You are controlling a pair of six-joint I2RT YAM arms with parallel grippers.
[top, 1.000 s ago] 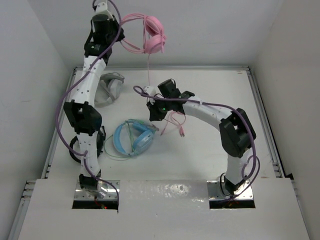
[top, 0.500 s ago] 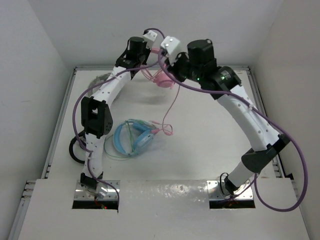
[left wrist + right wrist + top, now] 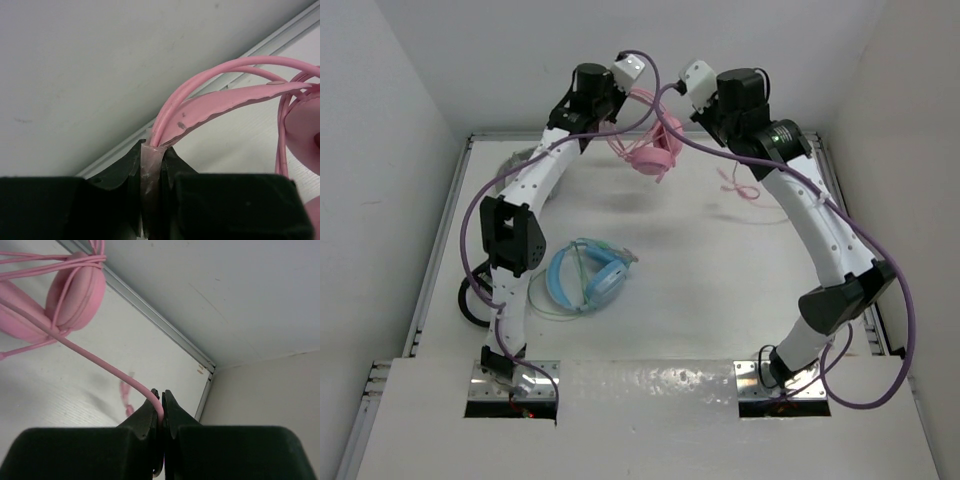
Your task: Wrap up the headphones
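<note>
The pink headphones [image 3: 655, 152] hang in the air above the back of the table. My left gripper [image 3: 632, 92] is shut on their headband [image 3: 225, 97]; an ear cup [image 3: 302, 132] shows at the right edge of the left wrist view. My right gripper [image 3: 688, 98] is just right of the headphones and is shut on the thin pink cable [image 3: 100, 360]. The cable runs taut from several turns around the ear cups [image 3: 75, 290] to the jaws. Its loose end [image 3: 740, 185] dangles below the right arm.
Light-blue headphones [image 3: 585, 278] lie on the table left of centre, near the left arm. Grey headphones [image 3: 515, 160] lie at the back left, partly hidden by that arm. White walls enclose the table on three sides, with a metal rail [image 3: 165, 330] at the back.
My right gripper has moved right, away from the headphones, pulling the cable with it. The cable's tail has lifted off the table near the blue headphones and now hangs at the right.
</note>
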